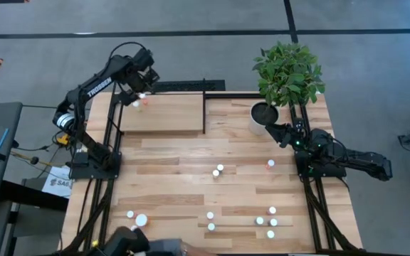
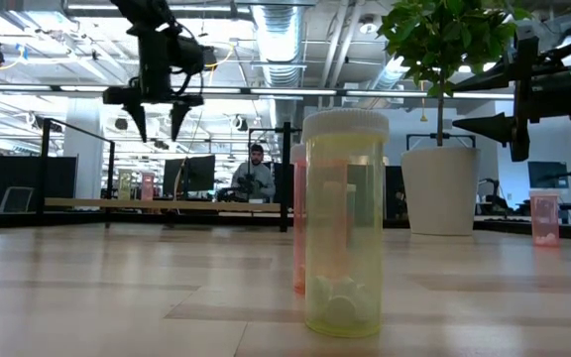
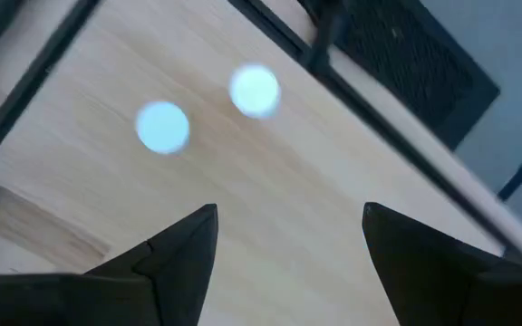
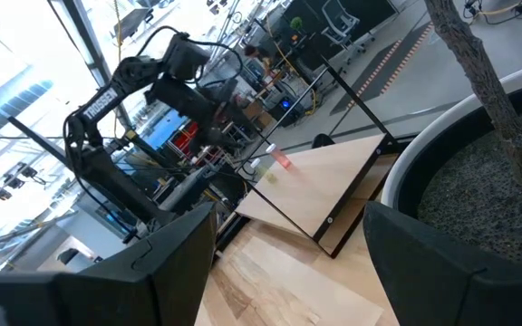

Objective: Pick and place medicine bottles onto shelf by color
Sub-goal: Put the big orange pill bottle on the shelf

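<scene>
Wood shelf [image 1: 166,114]: left hand [image 1: 139,94] hovers spread and empty over its far-left corner, two bottles [image 3: 163,127] standing just beneath. Right hand [image 1: 275,131], spread, waits beside the white plant pot.

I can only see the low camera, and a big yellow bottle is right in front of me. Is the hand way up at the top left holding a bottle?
Observer: No. From its wrist camera, the left hand is open and empty, hanging over the shelf.
Operator: Are there any bottles under it?
Observer: Yes, two white-capped bottles stand side by side on the shelf, just ahead of its fingers.
Operator: And where's the other hand?
Observer: From above, the right hand is open and empty, right next to the white plant pot at the far right of the table.
</scene>
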Robot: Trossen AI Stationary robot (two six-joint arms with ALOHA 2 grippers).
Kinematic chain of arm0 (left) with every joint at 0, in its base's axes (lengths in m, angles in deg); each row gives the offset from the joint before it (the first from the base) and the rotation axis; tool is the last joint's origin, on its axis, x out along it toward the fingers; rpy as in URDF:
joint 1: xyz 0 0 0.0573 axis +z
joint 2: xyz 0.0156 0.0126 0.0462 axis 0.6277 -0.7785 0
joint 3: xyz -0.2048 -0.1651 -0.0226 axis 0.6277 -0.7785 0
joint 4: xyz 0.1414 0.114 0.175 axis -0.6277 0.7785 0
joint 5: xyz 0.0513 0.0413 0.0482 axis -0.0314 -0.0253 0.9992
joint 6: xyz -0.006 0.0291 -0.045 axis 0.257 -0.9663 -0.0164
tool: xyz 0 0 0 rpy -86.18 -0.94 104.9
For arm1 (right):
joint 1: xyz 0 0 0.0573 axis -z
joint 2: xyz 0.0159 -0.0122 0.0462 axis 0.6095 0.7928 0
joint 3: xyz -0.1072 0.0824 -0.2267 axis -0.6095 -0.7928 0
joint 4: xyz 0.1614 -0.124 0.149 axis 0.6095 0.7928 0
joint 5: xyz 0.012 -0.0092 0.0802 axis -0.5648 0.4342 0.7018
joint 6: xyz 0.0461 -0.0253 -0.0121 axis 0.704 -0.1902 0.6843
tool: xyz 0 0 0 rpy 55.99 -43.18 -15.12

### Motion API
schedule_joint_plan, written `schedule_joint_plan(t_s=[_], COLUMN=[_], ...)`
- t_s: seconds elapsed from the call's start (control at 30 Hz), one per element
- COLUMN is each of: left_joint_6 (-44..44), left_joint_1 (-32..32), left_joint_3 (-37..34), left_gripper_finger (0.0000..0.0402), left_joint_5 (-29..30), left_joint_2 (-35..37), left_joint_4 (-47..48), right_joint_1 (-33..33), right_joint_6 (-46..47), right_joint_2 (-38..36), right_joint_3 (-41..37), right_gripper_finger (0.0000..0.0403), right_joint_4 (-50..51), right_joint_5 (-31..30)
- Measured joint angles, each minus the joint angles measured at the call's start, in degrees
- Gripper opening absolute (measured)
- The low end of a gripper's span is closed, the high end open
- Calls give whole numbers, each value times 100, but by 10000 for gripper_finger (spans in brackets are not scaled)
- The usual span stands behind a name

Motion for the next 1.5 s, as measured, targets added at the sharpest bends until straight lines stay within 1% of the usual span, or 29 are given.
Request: schedule_joint_plan(t_s=[0.27, 0.47, 0.6, 0.7, 0.83, 0.93, 1.07, 1.13, 1.23, 1.33, 1.5], left_joint_6=[-82, -697, -818, -755, -320, 139, 776, 966, 1271, 1759, 2948], left_joint_1=[-832, -1593, -2336, -3021, -3963, -4545, -5131, -5304, -5504, -5741, -6234], left_joint_3=[0, -2, -2, -2, -4, -4, -72, -240, -600, -1092, -1971], left_gripper_finger=[261, 261, 261, 261, 261, 261, 261, 261, 261, 261, 261], left_joint_5=[-4, -245, -253, -71, 365, 699, 985, 1032, 834, 501, -70], left_joint_2=[0, 29, 172, 361, 531, 592, 599, 613, 754, 893, 1238], left_joint_4=[466, 994, 1212, 1233, 1235, 1418, 1843, 1841, 1623, 1120, 277], right_joint_1=[0, 0, 0, 0, 0, 0, 0, 0, 0, 0, 0], right_joint_6=[0, 0, 0, 0, 0, 0, 0, 0, 0, 0, 0], right_joint_2=[-2, -1, -2, -1, -2, -2, -2, 0, -2, -2, -2], right_joint_3=[2, 1, 0, 2, 0, 0, 0, 2, 0, 0, 2], right_gripper_finger=[302, 302, 302, 302, 302, 302, 302, 302, 302, 302, 302], right_joint_4=[-2, -1, -2, -1, -2, -2, 0, 0, -2, 0, -1], right_joint_5=[0, 0, 0, 0, 0, 0, 0, 0, 1, 0, 0])
